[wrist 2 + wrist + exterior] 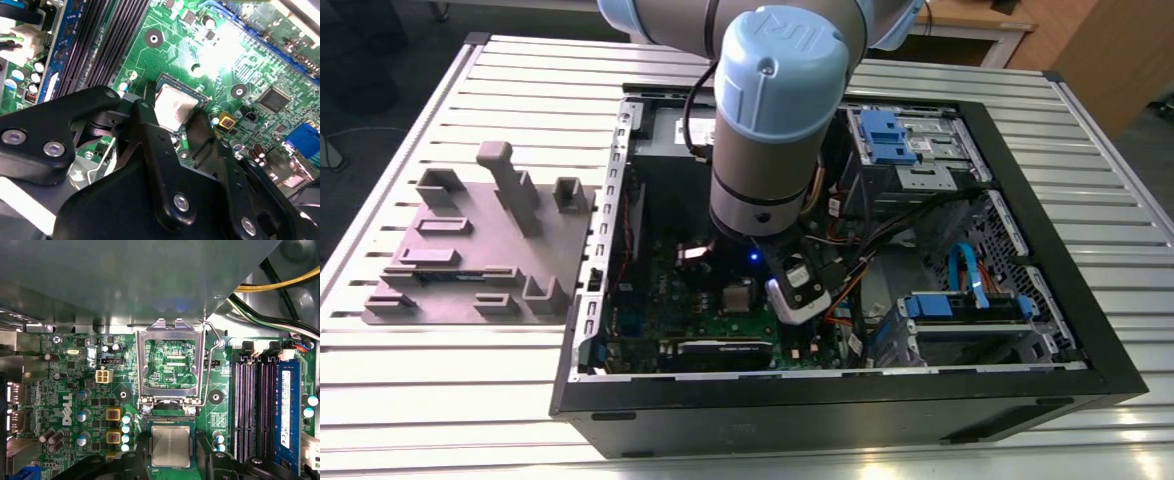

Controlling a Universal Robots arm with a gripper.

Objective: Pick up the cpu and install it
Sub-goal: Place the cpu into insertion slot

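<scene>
My arm reaches down into the open computer case [854, 400], which lies on its side on the slatted metal bench [480, 380]. My tool [790, 290] sits low over the green motherboard [165, 360], just above the socket area.

The cpu [171, 445] lies flat in the socket [150, 426], pale silvery top facing up, its edges square with the socket frame. In the second wrist view the same chip [172, 105] shows between the two black fingers [150, 145] of my tool, one on either side of it. The fingers stand apart wider than the chip (I cannot tell whether either pad touches its edge), so the tool is spread and appears to grip nothing.

The socket's metal load plate [170, 360] is swung up and open, hinged at the chip's side, with bare board showing through its window. The thin wire lever [212, 347] runs beside the plate, also raised.

Black memory slots [252, 405] lie to one side of the socket in the first wrist view, one of them carrying a blue module [286, 407]. Yellow and black cables [280, 287] pass near the grey metal housing [125, 280] above the board.

In the exterior view, a grey-purple fixture with upright blocks [480, 240] rests on the bench at the exterior view's left, right beside the case
</scene>
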